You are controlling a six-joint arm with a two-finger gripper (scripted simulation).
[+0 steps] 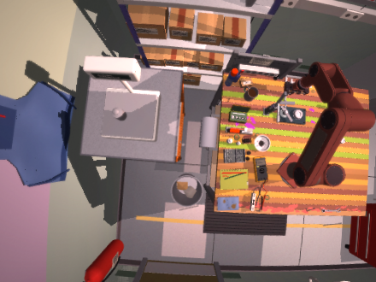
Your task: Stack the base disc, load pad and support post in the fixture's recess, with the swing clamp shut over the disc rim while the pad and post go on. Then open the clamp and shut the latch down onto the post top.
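Observation:
The fixture [291, 114] is a dark plate on the far side of the striped bench. A pale round part sits in its recess. A grey bar stands along its left side, and a thin dark arm [273, 105] slants off its far left corner. I cannot tell clamp from latch at this size. The gripper [287, 89] hangs just beyond the fixture's far edge, its fingers apart, with no part that I can see between them. A dark brown round piece [251, 93] lies left of the gripper.
The red-brown arm [324, 128] spans the bench's right half from its base [295, 173]. A white ring dish [262, 143], a yellow meter [260, 168], a green pad [233, 178] and small tools crowd the left half. A red-capped bottle [233, 76] stands at the far left corner.

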